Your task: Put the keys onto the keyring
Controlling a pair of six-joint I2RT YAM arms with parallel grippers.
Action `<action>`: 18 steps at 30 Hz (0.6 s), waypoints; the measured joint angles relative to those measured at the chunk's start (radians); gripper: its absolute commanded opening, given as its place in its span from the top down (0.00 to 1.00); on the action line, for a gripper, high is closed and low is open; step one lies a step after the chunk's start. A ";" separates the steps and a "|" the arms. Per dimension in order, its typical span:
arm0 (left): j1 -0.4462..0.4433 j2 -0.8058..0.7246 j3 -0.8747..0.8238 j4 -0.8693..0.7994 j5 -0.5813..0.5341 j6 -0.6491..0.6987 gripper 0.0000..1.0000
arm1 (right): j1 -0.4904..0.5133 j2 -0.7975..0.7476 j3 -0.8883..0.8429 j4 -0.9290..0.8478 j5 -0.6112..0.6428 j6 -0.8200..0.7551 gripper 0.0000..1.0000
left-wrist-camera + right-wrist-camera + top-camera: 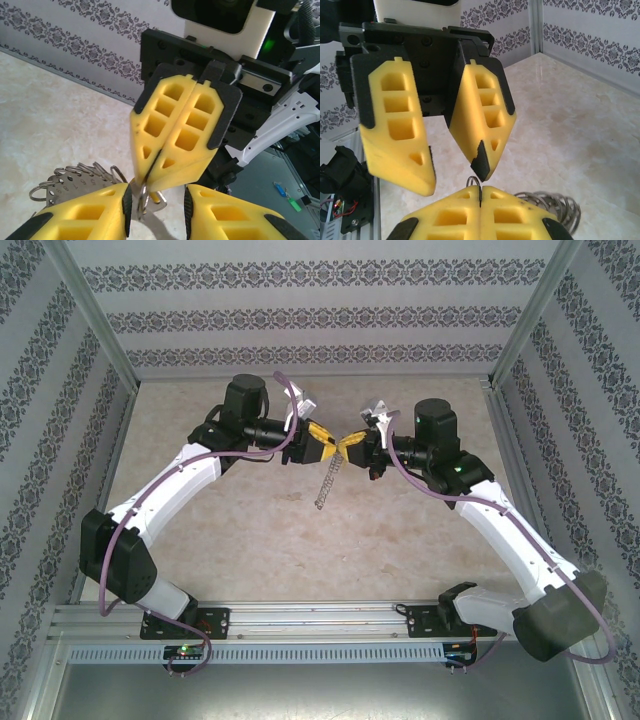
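The white left arm (170,480) reaches in from the left and the white right arm (500,510) from the right. They meet tip to tip above the far middle of the pale stone-patterned counter (300,560). The tip of the right jaws, pressed together, sits between the parted left jaws. The coiled grey metal keyring (326,485) has its top loop pinched in the right jaws. From that meeting point it trails toward the near side.

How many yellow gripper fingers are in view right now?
4: two pressed together on the right gripper, pinching the keyring; two apart on the left gripper opposite.
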 measured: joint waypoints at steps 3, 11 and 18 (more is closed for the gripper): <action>-0.003 0.001 0.000 0.000 0.005 0.000 0.66 | 0.004 0.002 0.000 0.000 0.003 0.000 1.00; -0.002 0.003 0.000 -0.006 0.005 0.019 0.70 | 0.004 0.002 0.000 0.002 0.010 0.000 1.00; -0.002 0.005 0.000 -0.030 0.001 0.050 0.81 | 0.004 0.002 0.000 0.001 0.013 0.000 1.00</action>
